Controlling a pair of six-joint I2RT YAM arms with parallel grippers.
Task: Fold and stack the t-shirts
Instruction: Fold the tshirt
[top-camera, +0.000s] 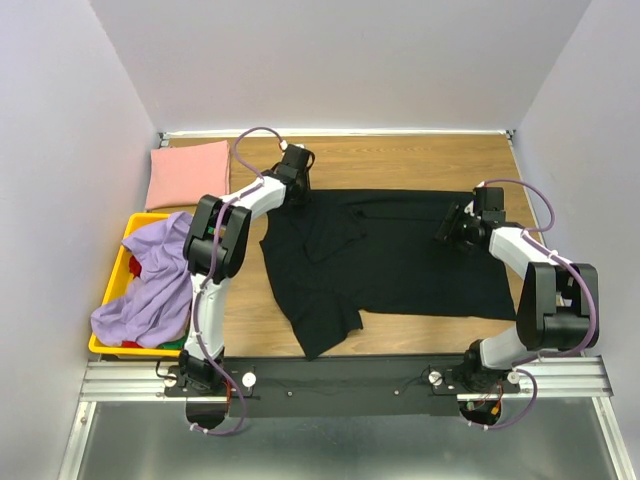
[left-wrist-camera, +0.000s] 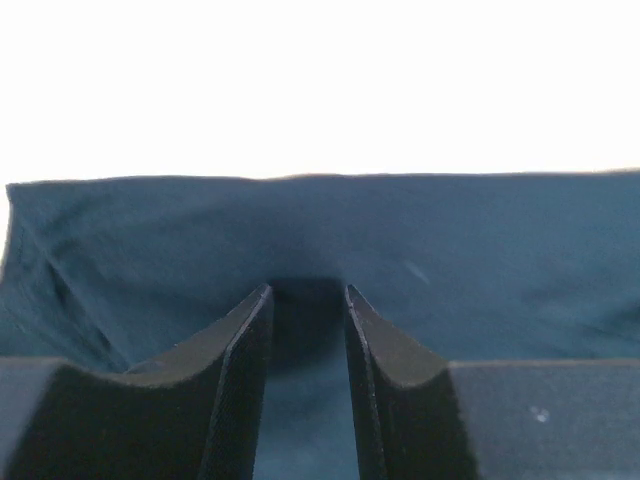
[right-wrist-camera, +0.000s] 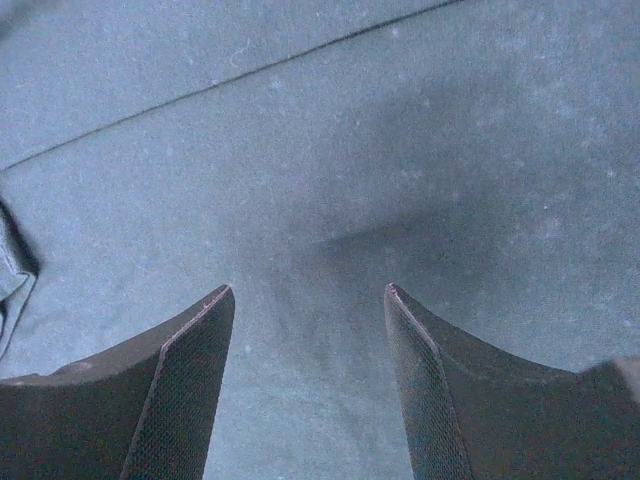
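The left fingers (left-wrist-camera: 235, 345), narrow at the 11 o'clock corner of the black t-shirt (top-camera: 400, 260) (gripping or not, I cannot tell), and the right fingers (right-wrist-camera: 185, 360), wide and empty over its 3 o'clock side, seem to be setting up the first fold mid-counter (top-camera: 400, 160), so next both must pinch cloth.

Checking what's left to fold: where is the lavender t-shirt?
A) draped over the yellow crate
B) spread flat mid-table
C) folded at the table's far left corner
A: the lavender t-shirt hangs crumpled over the yellow crate; the black t-shirt is the one spread flat, and the pink t-shirt lies folded at the far corner.
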